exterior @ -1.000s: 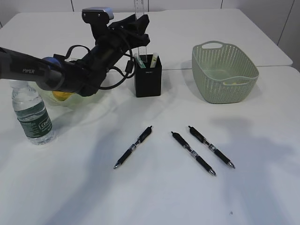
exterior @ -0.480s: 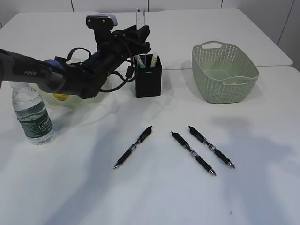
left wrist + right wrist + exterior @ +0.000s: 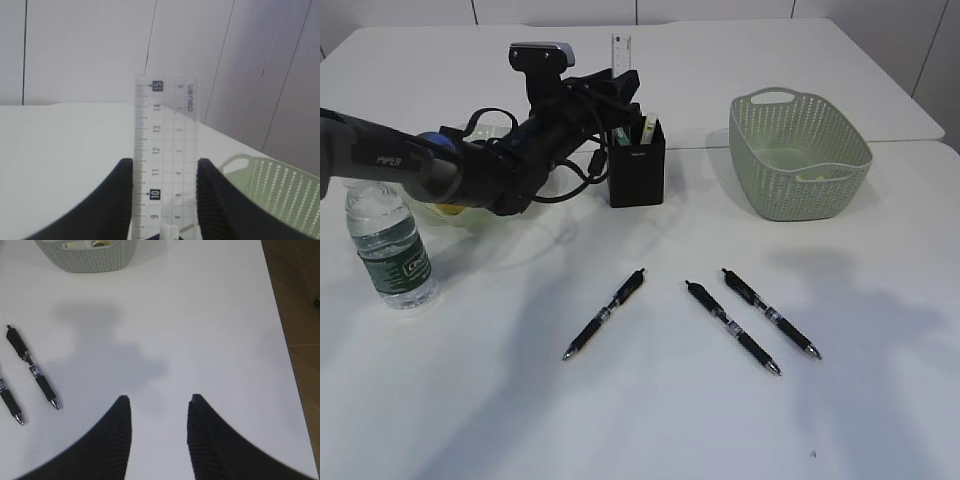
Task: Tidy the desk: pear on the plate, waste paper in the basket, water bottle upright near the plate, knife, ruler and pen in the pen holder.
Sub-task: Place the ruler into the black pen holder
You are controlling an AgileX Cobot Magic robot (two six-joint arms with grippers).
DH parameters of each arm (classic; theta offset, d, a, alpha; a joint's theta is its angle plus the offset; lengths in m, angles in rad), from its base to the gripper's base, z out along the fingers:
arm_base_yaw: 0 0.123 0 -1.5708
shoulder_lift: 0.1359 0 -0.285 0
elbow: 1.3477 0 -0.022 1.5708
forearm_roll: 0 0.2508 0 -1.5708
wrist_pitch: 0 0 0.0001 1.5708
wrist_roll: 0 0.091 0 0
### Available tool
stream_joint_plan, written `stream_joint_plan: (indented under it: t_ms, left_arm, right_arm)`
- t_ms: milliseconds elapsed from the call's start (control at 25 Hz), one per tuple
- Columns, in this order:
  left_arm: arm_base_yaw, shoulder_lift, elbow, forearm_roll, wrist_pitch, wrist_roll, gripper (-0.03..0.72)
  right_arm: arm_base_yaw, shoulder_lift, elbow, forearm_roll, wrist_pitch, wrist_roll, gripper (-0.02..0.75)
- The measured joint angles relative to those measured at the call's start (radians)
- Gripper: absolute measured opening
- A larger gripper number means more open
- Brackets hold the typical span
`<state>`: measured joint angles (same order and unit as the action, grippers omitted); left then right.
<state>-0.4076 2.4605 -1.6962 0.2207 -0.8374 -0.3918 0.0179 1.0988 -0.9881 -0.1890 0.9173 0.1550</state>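
Note:
My left gripper (image 3: 623, 82) hovers just above the black pen holder (image 3: 636, 165), shut on a clear ruler (image 3: 618, 48) that stands upright with its lower end inside the holder. The left wrist view shows the ruler (image 3: 165, 130) held by its edges between the gripper's (image 3: 165, 162) two fingers. A green-handled item (image 3: 649, 127) also stands in the holder. Three black pens (image 3: 605, 314) (image 3: 732, 327) (image 3: 770, 313) lie on the table. The water bottle (image 3: 388, 245) stands upright at the left, beside the plate (image 3: 470, 218) holding a yellow pear (image 3: 450, 208). My right gripper (image 3: 157, 399) is open over bare table.
The green basket (image 3: 800, 155) stands at the back right with yellowish paper (image 3: 815, 175) inside. In the right wrist view the table's right edge (image 3: 280, 330) drops to a wooden floor. The left arm (image 3: 440, 165) stretches over the plate.
The left gripper has come down with the ruler, sinking it deeper into the pen holder. Nothing else has moved.

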Motion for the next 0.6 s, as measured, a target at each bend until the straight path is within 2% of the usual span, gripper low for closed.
stream_joint_plan:
  t_ms: [160,400,600]
  left_arm:
    - [-0.002,0.002,0.000,0.023,0.006,0.000,0.306]
    - [-0.004,0.002,0.000,0.040,0.006,0.000,0.420]
    - [-0.004,0.002,0.000,0.042,0.002,0.000,0.454]
  right_arm:
    - [0.000,0.000,0.000,0.000,0.000,0.000,0.314]
    - [0.000,0.000,0.000,0.000,-0.002,0.000,0.314]
    - [0.000,0.000,0.000,0.000,-0.002,0.000,0.314]
